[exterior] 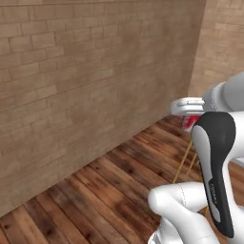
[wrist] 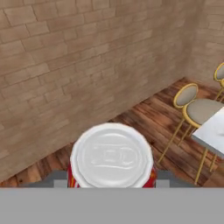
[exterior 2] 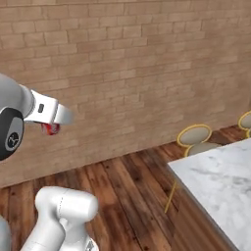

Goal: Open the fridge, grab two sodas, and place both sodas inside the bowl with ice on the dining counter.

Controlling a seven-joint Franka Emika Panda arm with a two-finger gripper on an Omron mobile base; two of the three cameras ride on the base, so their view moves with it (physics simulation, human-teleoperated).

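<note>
My gripper is shut on one red soda can, whose silver top faces the hand camera. From the left base view the can hangs under the white hand, gripper around it. In the right base view the can is at the left, in the gripper, well away from the dining counter. A corner of that marble counter is at the right edge of the hand view. The fridge, the bowl with ice and the other soda are out of view.
A brick wall fills the space ahead, above a dark wood floor. Yellow-legged round stools stand by the near end of the counter, also the stools at the right of the hand view.
</note>
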